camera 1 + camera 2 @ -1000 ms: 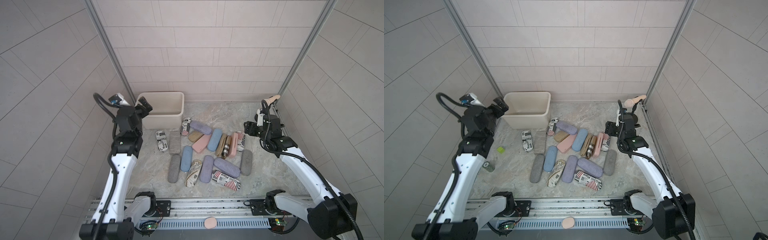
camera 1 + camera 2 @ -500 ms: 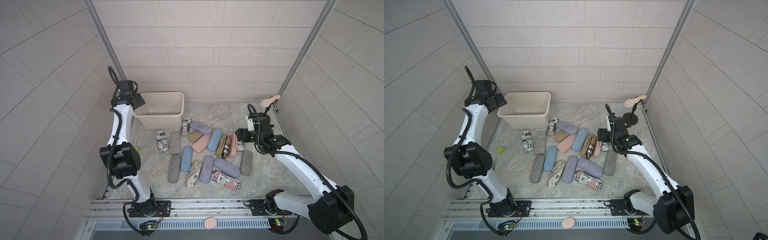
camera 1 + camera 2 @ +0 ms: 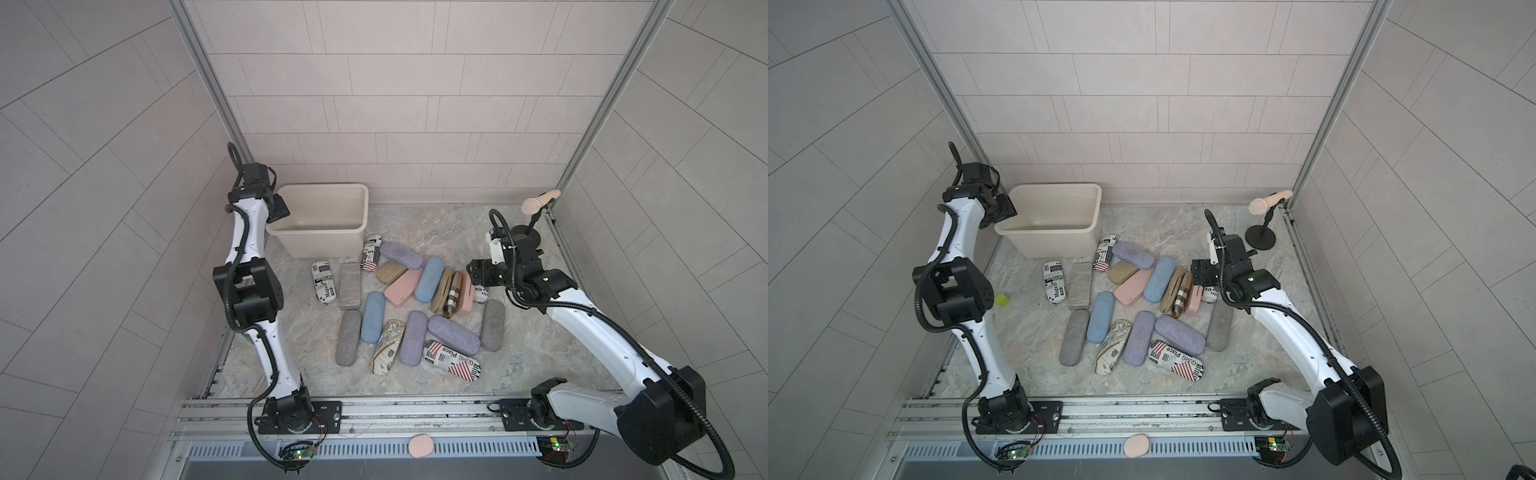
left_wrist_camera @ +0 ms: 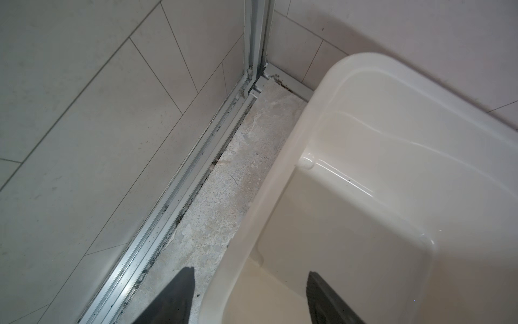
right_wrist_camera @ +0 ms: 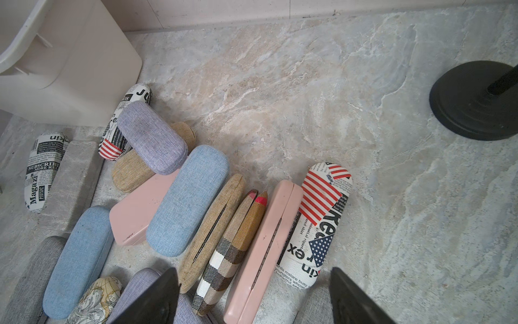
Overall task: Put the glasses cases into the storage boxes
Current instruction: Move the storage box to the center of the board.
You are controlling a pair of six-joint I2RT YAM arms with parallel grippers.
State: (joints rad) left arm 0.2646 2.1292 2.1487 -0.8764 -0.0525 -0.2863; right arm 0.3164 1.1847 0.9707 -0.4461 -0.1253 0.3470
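Several glasses cases [image 3: 415,291] lie in a loose pile on the marble floor in both top views. The cream storage box [image 3: 320,245] stands behind them and looks empty. My left gripper [image 3: 279,208] hangs at the box's left rim [image 4: 280,168]. It is open, with one finger outside the wall and one inside, holding nothing. My right gripper [image 3: 476,272] hovers open over the pile's right side. Between its fingers lie a plaid case [image 5: 232,246], a pink case on edge [image 5: 266,244] and a flag-print case [image 5: 319,218].
A microphone stand with a black base [image 3: 1260,239] stands at the back right, close behind my right arm. A small green cube [image 3: 1002,300] lies by the left arm. The left wall and its metal rail [image 4: 196,179] run beside the box.
The left arm came down at the box's left rim. The right gripper moved left and down toward the pile's right side and opened wider.
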